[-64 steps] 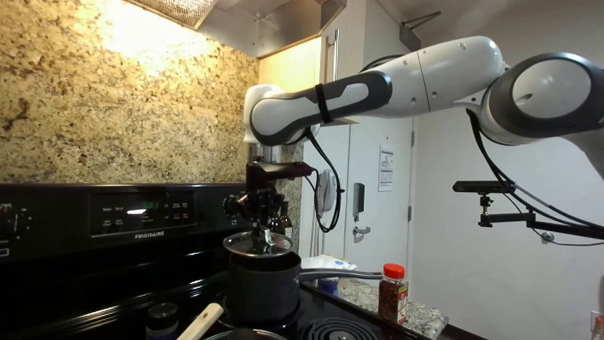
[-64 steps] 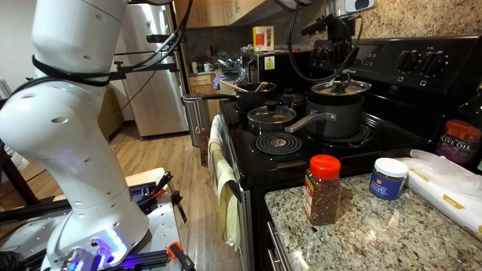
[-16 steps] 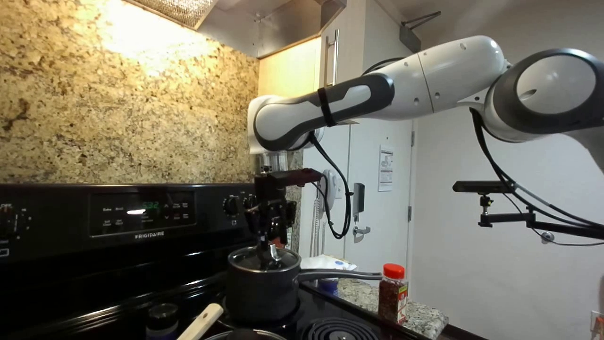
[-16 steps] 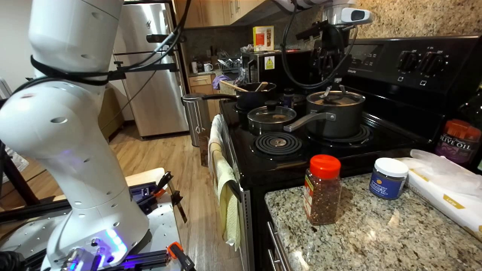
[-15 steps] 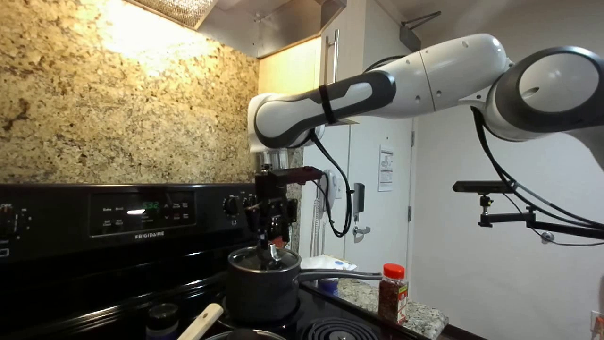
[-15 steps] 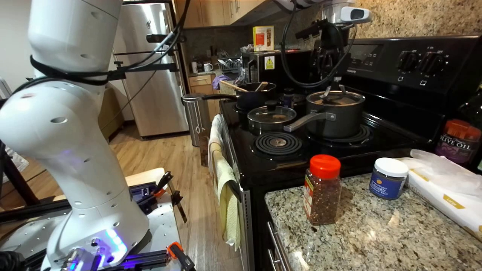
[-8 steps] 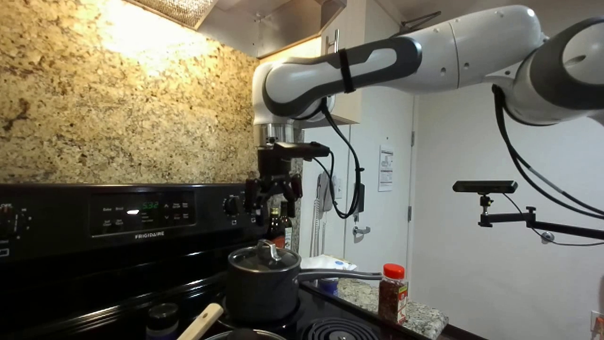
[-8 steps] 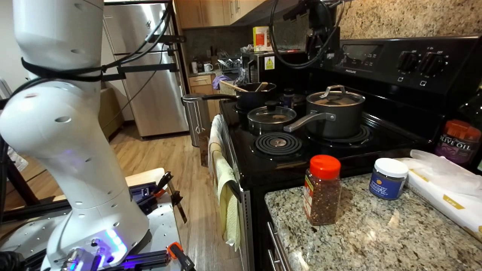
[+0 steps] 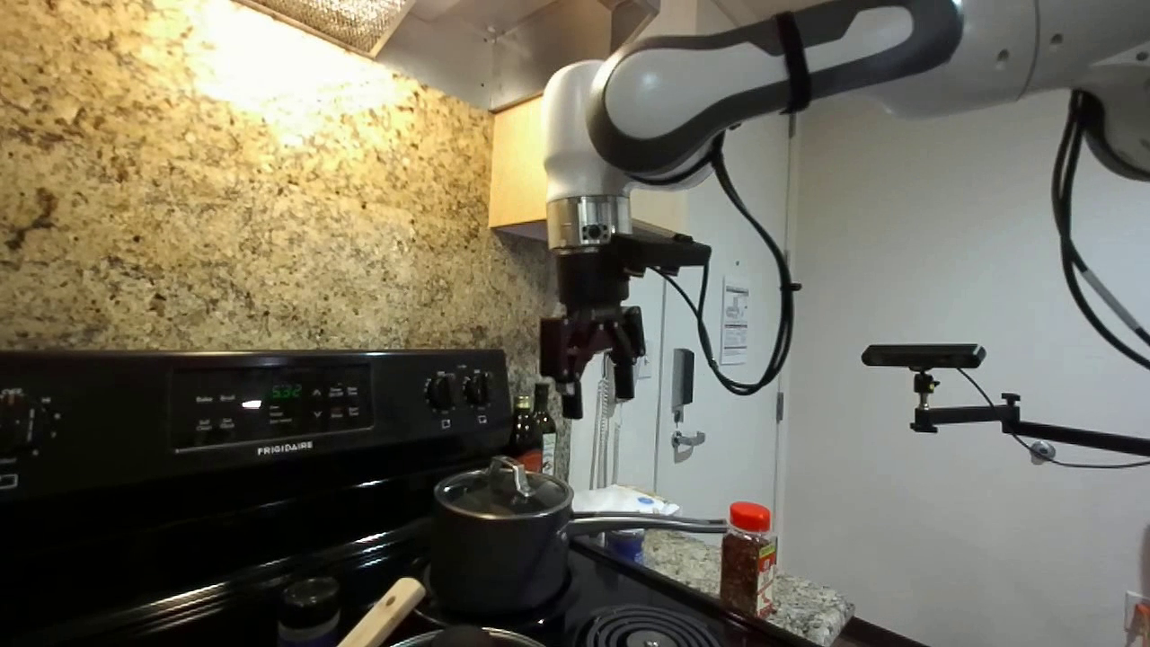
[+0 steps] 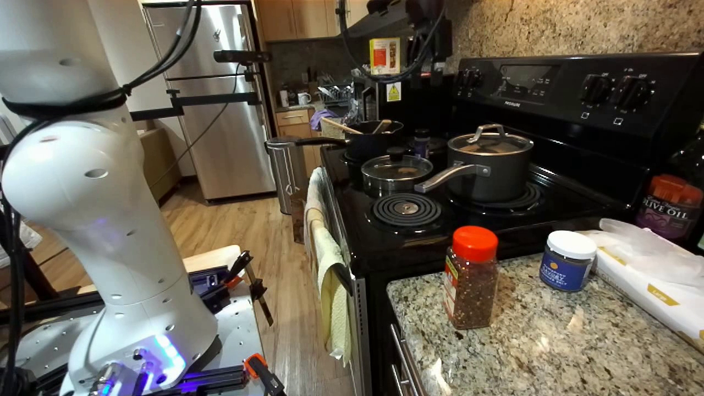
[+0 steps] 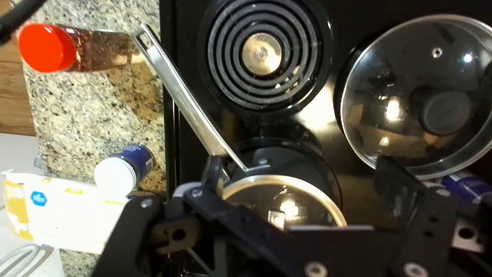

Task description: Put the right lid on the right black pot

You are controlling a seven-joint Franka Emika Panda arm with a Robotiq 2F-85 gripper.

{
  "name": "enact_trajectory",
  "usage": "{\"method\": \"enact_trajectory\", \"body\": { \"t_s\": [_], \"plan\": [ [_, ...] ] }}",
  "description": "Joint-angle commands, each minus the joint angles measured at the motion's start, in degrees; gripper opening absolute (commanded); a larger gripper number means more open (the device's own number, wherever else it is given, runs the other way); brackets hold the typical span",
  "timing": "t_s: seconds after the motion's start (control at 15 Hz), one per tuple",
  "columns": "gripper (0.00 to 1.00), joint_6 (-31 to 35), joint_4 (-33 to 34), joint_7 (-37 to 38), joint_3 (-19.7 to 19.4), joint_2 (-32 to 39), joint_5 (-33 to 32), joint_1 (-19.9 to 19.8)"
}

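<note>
Jaws spread with nothing between them, the gripper [image 9: 598,397] has been raised and drawn aside; the glass lid [image 10: 498,148], held above the black pot [image 10: 495,179] seconds ago, is now seated on that pot's rim, near the back corner of the stovetop [image 10: 379,248] towards the counter [image 10: 528,352]. Placement can be judged complete.

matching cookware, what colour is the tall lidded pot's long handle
Silvery; the long handle shows best in the wrist view.
</note>
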Motion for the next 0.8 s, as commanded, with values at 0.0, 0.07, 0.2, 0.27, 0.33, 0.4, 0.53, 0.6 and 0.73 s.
{"method": "enact_trajectory", "body": {
  "t_s": [0.0, 0.07, 0.2, 0.27, 0.33, 0.4, 0.53, 0.6, 0.73],
  "plan": [
    [1.00, 1.73, -14.06, 0.90, 1.82, -11.83, -1.36, -0.92],
    [1.00, 1.63, -16.25, 0.80, 2.12, -13.98, -0.97, -1.16],
    [1.00, 2.07, -19.97, 0.42, 2.83, -17.82, -0.58, -1.56],
    [1.00, 2.26, -21.29, -0.12, 3.16, -19.47, -0.33, -1.66],
    [1.00, 2.70, -22.40, -0.84, 3.38, -20.65, 0.05, -1.67],
    [1.00, 3.21, -23.52, -1.25, 3.50, -22.01, 0.72, -1.66],
    [1.00, 5.75, -25.88, -2.08, 3.44, -24.30, 2.71, -1.55],
    [1.00, 6.91, -26.85, -2.03, 3.39, -25.09, 3.79, -1.60],
    [1.00, 9.38, -28.86, -1.79, 3.26, -26.48, 5.93, -1.76]
  ]
}}
